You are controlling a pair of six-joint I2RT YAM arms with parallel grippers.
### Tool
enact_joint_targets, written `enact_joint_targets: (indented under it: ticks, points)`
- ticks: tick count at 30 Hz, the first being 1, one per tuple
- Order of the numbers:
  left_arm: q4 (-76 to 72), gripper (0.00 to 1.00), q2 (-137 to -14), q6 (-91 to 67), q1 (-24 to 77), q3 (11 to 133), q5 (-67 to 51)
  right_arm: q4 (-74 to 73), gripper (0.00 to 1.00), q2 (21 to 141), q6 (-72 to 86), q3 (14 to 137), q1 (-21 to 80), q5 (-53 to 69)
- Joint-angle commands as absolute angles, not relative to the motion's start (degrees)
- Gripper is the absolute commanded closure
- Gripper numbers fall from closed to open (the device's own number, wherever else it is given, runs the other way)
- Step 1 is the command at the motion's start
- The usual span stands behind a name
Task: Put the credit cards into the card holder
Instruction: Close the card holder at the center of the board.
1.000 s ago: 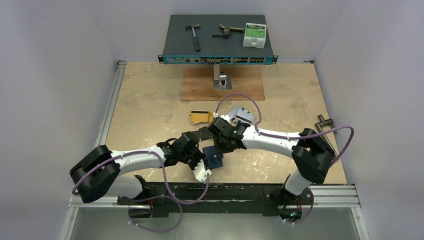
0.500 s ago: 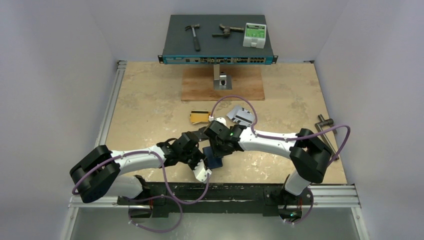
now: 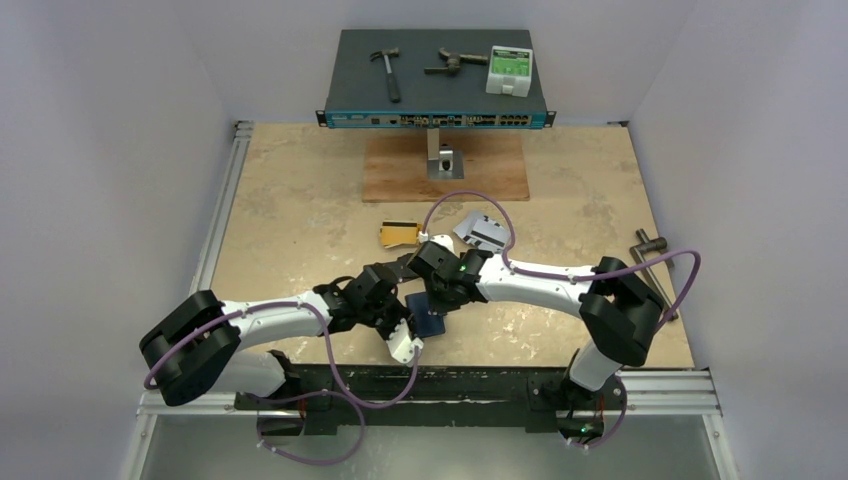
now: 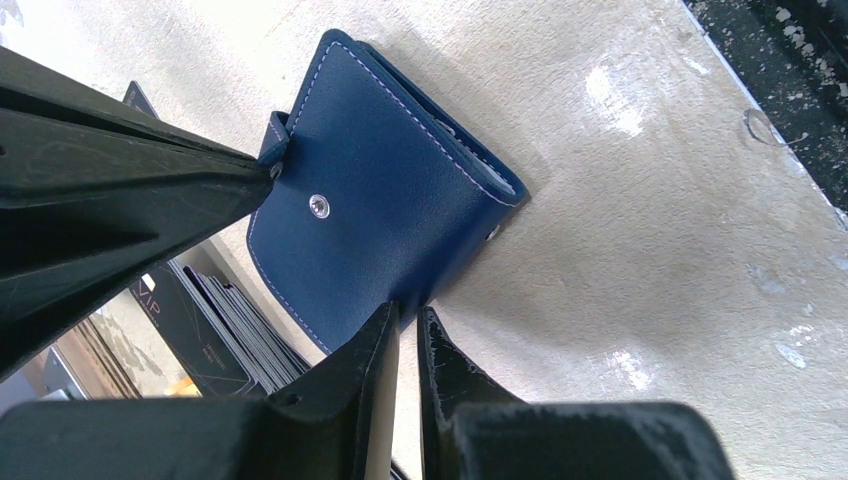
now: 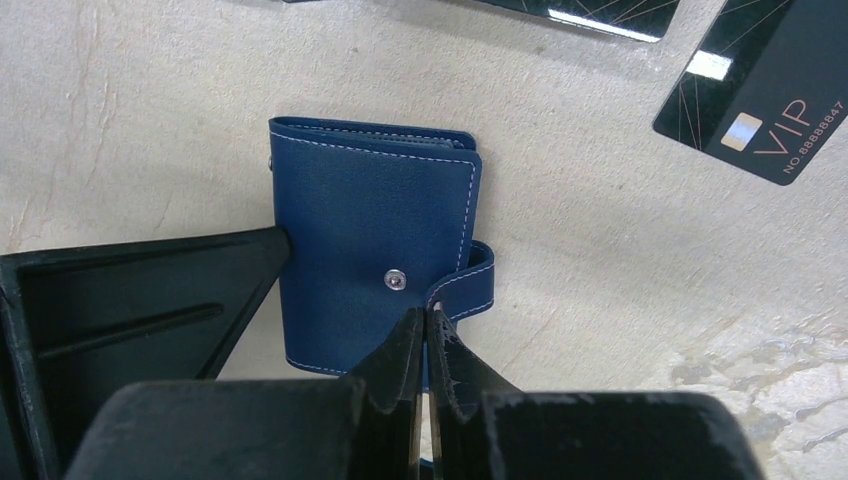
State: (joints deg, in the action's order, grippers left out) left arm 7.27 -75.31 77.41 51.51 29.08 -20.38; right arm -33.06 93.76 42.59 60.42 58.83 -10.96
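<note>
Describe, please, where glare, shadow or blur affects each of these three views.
Top external: even, soft light, faint shadows under the arms. Left wrist: white glare patches on the table, the card holder sharp, the near fingers dark and blurred. Right wrist: card holder sharp, near fingers out of focus, a bright reflection on the black VIP card.
</note>
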Motion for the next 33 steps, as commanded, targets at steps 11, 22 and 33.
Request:
enact_joint_targets:
  ticks: [11, 22, 33]
  points:
    - [8.6, 0.89, -74.55, 76.55, 51.78, 28.42, -22.21, -29.04, 1.0, 93.24, 43.15, 61.8, 58.8, -9.84]
    - [8.81, 0.89, -74.36, 76.73, 51.82, 28.36, -21.93, -27.64, 1.0, 95.59, 43.2, 60.39, 58.75, -8.14]
    - [9.44, 0.9, -74.31, 76.65, 51.81, 28.66, -21.85, -27.36, 1.0, 98.22, 41.71, 61.09, 58.79, -8.68]
